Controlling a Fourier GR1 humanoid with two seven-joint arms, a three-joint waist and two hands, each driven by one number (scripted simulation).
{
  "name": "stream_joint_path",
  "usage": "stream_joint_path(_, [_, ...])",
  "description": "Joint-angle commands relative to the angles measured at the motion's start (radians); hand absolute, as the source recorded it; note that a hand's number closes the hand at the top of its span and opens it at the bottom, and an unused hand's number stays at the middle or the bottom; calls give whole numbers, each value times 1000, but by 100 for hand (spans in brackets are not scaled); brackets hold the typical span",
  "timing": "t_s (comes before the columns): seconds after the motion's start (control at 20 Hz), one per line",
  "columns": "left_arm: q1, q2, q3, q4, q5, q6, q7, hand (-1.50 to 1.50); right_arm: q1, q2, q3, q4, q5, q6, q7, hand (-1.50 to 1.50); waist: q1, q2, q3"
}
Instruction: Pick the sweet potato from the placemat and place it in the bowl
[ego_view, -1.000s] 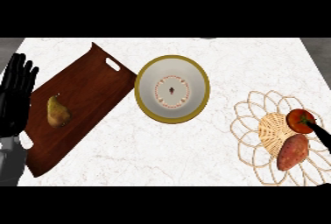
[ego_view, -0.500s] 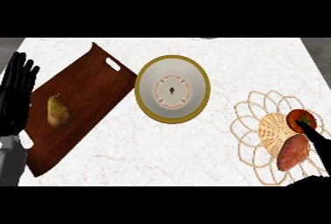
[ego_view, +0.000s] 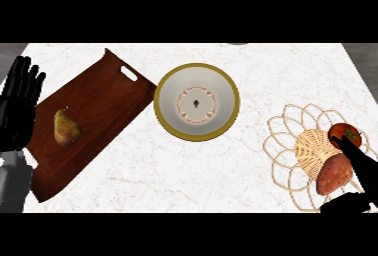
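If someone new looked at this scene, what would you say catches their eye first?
Probably the gold-rimmed bowl at the centre of the marble counter, empty. Next, the right hand at the lower right, reaching over the woven placemat beside the sweet potato, with a tomato just beyond. At left, a pear lies on a dark wooden cutting board.

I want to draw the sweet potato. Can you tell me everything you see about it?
The sweet potato is a long, lumpy oval with reddish-orange skin, darker along one side. It lies flat and tilted on the woven placemat, near the picture's lower right. A red tomato sits just above it. The right hand reaches in beside it, its black fingers lying straight along the potato's right edge and hiding part of it. They are not curled round it.
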Motion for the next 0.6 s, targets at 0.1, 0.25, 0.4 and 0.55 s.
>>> stream_joint_path(0.1, [-9, 18, 33, 23, 13, -39, 0, 0, 29, 0, -65, 28, -9, 52, -11, -150, -2, 2, 3])
stream_joint_path(0.25, [3, 15, 36, -23, 21, -33, 46, 0, 29, 45, -23, 75, 57, -1, -30, -150, 0, 2, 3])
stream_joint_path(0.4, [3, -23, 0, -29, -29, 5, 28, 0, 34, 34, -20, 83, 102, -42, -120, 150, -1, 1, 3])
stream_joint_path(0.55, [25, -21, 14, -45, -8, -14, 25, 0, 24, 51, -23, 162, 153, -156, -218, 150, 2, 2, 3])
